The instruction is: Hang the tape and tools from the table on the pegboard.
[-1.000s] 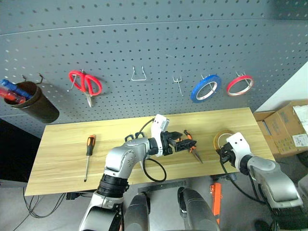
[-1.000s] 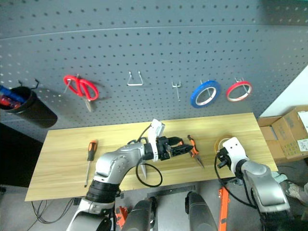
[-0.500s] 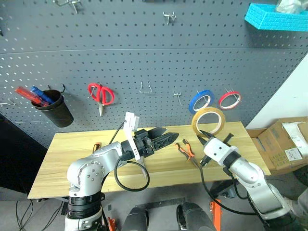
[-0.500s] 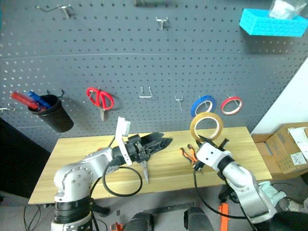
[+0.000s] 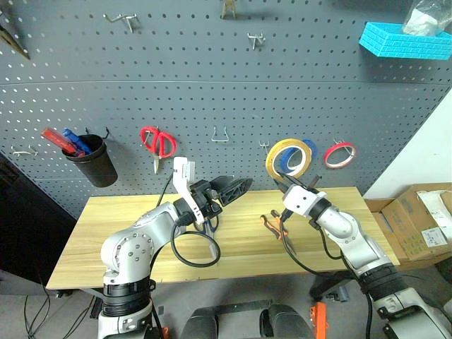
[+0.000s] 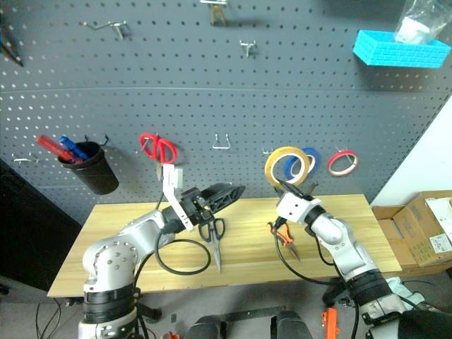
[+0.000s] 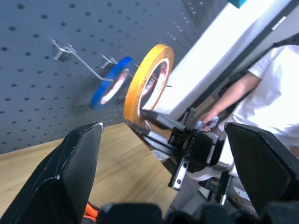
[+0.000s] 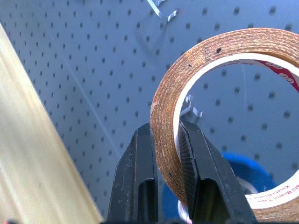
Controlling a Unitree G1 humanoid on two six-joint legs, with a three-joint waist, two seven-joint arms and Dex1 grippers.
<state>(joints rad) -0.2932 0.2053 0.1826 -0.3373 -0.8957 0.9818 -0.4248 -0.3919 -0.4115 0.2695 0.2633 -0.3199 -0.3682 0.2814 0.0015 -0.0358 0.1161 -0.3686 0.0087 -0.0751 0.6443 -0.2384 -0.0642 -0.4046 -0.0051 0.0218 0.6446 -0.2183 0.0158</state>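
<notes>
Tape, the yellow ring, is pinched by its thin wall in the right gripper and held up against the pegboard, beside the blue tape ring, well above the table's far right corner. Likely light, stiff, slightly slick; this rim pinch leaves the hole free for a hook. Left gripper hangs spread, holding nothing.
</notes>
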